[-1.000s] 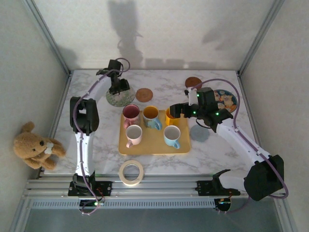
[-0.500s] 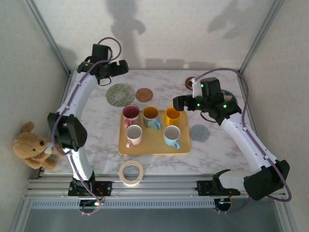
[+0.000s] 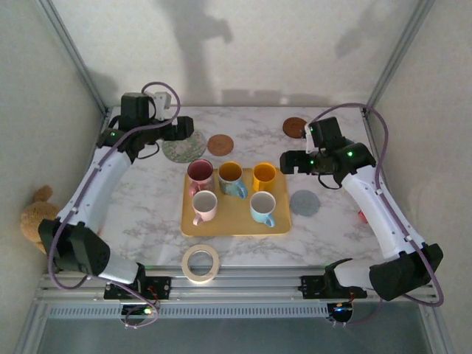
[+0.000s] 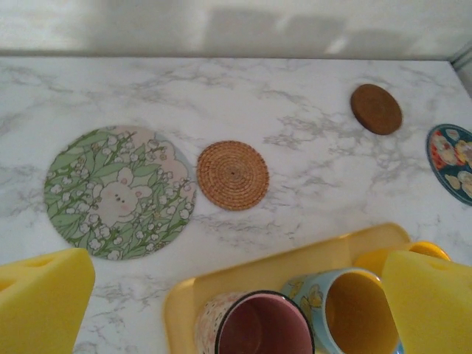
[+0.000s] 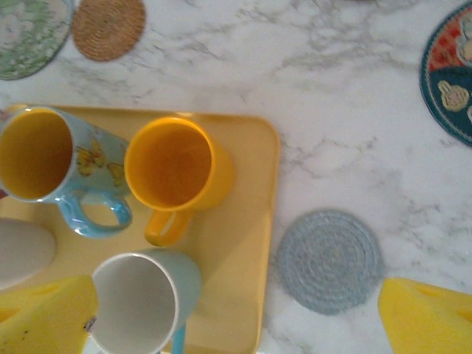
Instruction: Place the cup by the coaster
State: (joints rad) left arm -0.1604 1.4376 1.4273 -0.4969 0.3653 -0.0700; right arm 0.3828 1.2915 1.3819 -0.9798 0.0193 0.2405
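Yellow plastic tray [image 3: 236,230] at the middle of the marble-patterned table [image 3: 155,214] holds all five cups, seen from overhead: a pink cup [image 3: 199,172], a blue butterfly cup [image 3: 231,177] and an orange cup [image 3: 264,177] in the far row, a white cup [image 3: 204,203] and a pale blue cup [image 3: 262,205] in the near row. A round grey coaster [image 3: 304,203] lies on the table just right of the tray. The left pincer [image 3: 179,133] hangs spread and empty over a green round mat [image 3: 184,150], beside a woven straw coaster [image 3: 220,144]. The right pincer [image 3: 287,162], likewise released, hovers just right of the orange cup. A dark brown coaster [image 3: 295,127] sits near the far edge, a roll of tape [image 3: 201,263] at the front, a teddy bear [image 3: 31,214] off the table's left side.

From the left wrist, the mat's print reads as a rabbit among white flowers, and a blue picture coaster [image 4: 453,158] shows at the right edge. Two yellow pads [image 4: 40,302] stand wide apart with nothing gripped. Below them, the pink and butterfly cups are empty.

From the right wrist, the grey coaster shows concentric knitted rings, with a strip of bare marble between it and the tray's rim. The orange cup is empty, its handle toward the pale blue cup, which is white inside.
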